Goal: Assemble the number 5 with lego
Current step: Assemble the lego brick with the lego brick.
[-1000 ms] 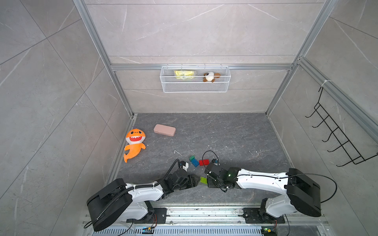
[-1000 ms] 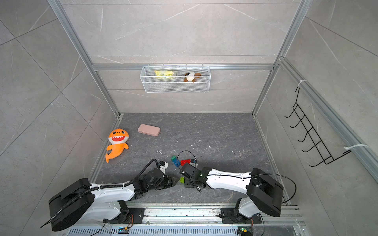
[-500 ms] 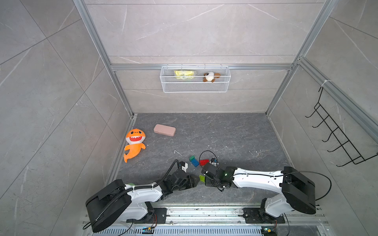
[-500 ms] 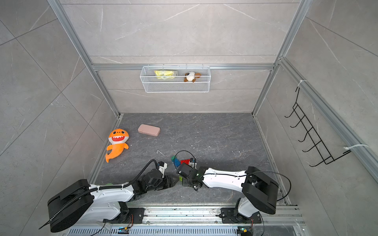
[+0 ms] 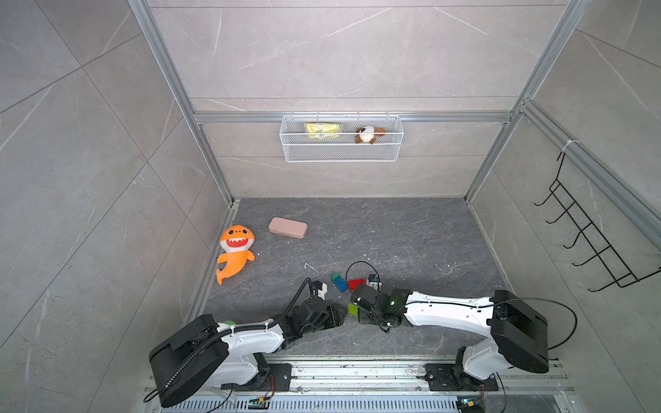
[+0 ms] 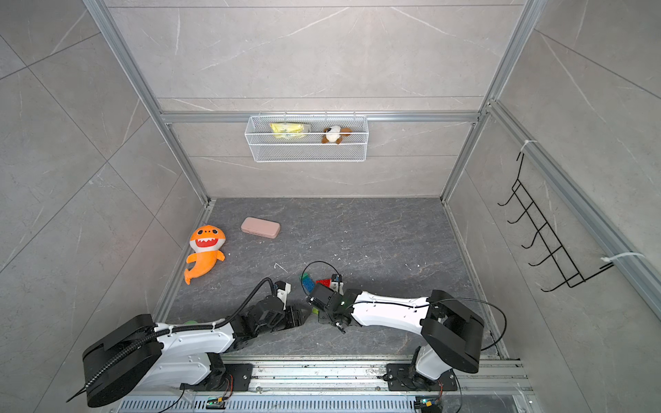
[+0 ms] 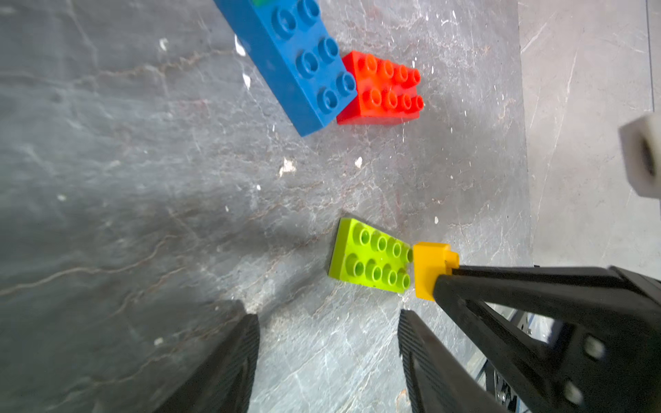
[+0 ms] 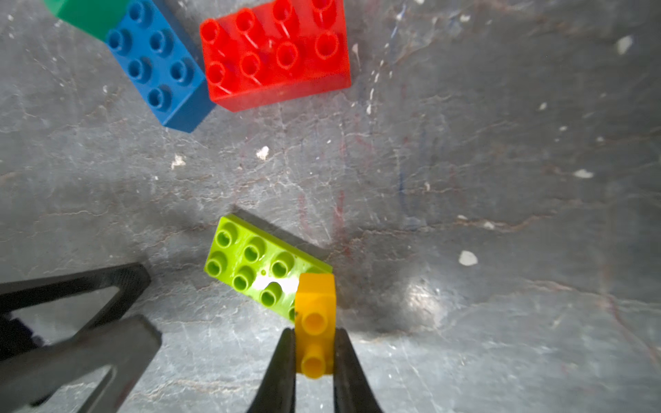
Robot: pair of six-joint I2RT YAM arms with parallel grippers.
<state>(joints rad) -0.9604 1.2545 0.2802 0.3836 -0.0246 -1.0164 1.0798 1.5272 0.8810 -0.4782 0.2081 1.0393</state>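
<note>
Right wrist view: yellow brick poised, stack hardly begun

Right pincer [image 8: 314,336] grips the yellow brick [image 8: 314,304] at the lime green brick's [image 8: 257,261] end. Left pincer [image 7: 329,321] stands half open, empty. Blue brick [image 8: 157,68] and red brick [image 8: 275,50] lie loose on the bench [image 8: 500,178]; most joins apparently remain.

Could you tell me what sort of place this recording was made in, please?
Most likely a robot test cell mocked up as a tiled bathroom corner: grey tile walls in aluminium framing, a wire basket on the back wall, a black hook rack on the side.
</note>
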